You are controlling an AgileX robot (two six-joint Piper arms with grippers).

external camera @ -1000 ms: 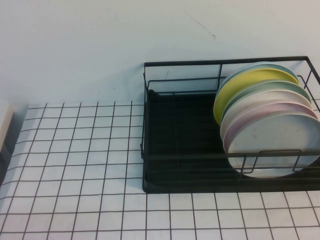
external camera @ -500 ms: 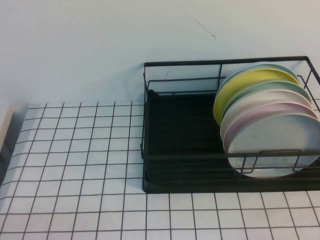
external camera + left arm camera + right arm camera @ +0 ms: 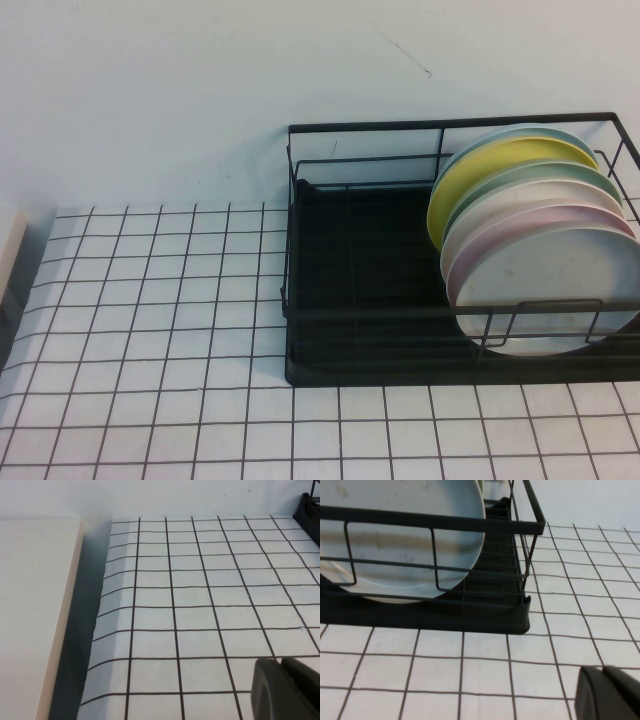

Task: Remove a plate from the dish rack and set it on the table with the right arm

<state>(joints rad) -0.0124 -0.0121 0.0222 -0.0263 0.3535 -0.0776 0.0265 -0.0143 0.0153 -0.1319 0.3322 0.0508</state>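
Standing on edge in the rectangular black wire dish rack (image 3: 400, 300), the round, pale grey-white, faintly speckled plate (image 3: 545, 290) is found at the front of a row of leaning plates, nearest the robot. Behind it a pale pink plate (image 3: 560, 215) and a yellow plate (image 3: 500, 165) are stacked the same way, each held upright by the wire dividers so that a rim is left exposed for gripping. The rack is set on the flat white worktop (image 3: 150, 330), which is marked with a grid of thin black lines, and a wide bare stretch of grid is left to the robot's left of the rack, where a plate could be laid flat.

Neither arm is seen from above. In the right wrist view only a dark corner of the right hand (image 3: 607, 692) is caught, low over the worktop just in front of the rack and the grey-white plate, so whether its fingers are apart or together cannot be told. The left hand (image 3: 285, 687) is likewise shown only as a dark edge above bare grid, well away from the rack, apparently parked. The plate is judged not yet touched.
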